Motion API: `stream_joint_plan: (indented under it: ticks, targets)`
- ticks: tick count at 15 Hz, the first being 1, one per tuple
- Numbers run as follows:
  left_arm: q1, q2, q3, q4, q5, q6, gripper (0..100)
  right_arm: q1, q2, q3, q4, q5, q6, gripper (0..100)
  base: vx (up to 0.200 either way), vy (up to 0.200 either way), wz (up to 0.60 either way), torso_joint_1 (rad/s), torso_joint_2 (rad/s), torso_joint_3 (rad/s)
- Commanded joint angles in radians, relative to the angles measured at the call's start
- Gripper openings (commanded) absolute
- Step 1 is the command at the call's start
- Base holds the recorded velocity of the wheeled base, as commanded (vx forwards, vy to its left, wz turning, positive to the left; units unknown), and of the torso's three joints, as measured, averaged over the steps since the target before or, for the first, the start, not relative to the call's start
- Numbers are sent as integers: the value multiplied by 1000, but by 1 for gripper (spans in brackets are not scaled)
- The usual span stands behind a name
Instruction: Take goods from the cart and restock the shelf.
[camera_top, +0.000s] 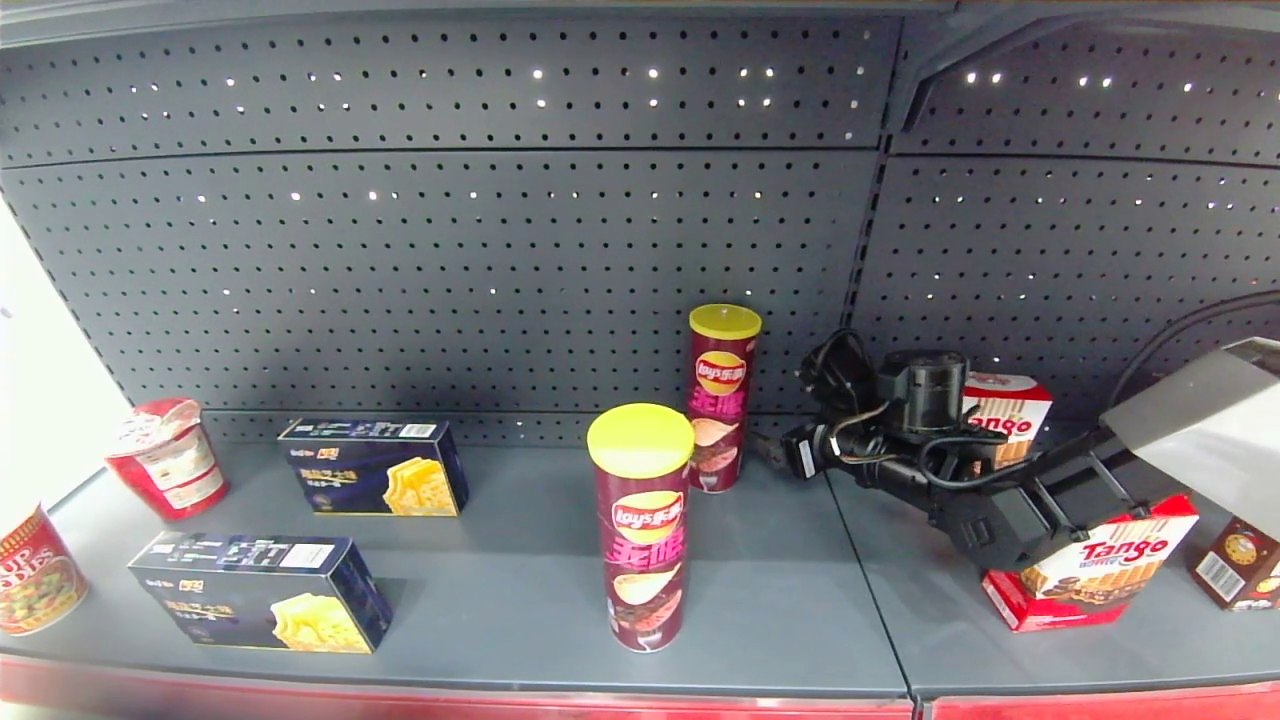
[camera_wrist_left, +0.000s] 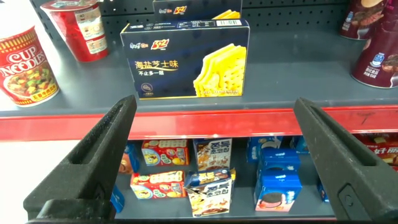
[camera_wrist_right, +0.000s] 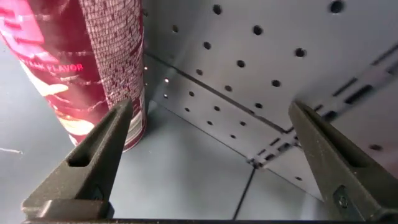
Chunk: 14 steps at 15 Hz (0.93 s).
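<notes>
The right claw (camera_wrist_right: 208, 112) is spread wide and holds nothing. It sits low over the shelf (camera_top: 500, 560), just beside the rear chip can (camera_top: 722, 400), which stands upright against the pegboard back (camera_top: 450, 280). In the right wrist view one finger (camera_wrist_right: 93, 162) lies in front of the can's base, while the other is well apart from it, out toward the pegboard. Whether that nearer finger touches the can cannot be told.

The left claw (camera_wrist_left: 216, 106) is also wide open and empty. It hangs in front of the shelf's red front edge, facing a dark cracker box (camera_wrist_left: 186, 59) that stands near the edge.

The front chip can (camera_top: 645, 525) stands upright near the shelf's front, apart from the rear one. A red wafer box (camera_top: 1095, 570) lies under the right arm, and two cup noodles (camera_top: 170, 455) stand at the shelf's far left.
</notes>
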Motion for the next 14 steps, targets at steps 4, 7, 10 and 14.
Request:
stream_joint_plan:
  ticks: [4,7,10,14]
  targets:
    - [0,2,0,0,0,0,100,21,20,-14,-2,1,0,100,0,0,0,0,0,0]
    - [0,0,0,0,0,0,100,25,29,-24,-3,1,0,100,0,0,0,0,0,0]
    - [0,2,0,0,0,0,100,30,32,-26,-8,1,0,100,0,0,0,0,0,0]
    - [0,0,0,0,0,0,100,42,45,-63,-8,1,0,100,0,0,0,0,0,0]
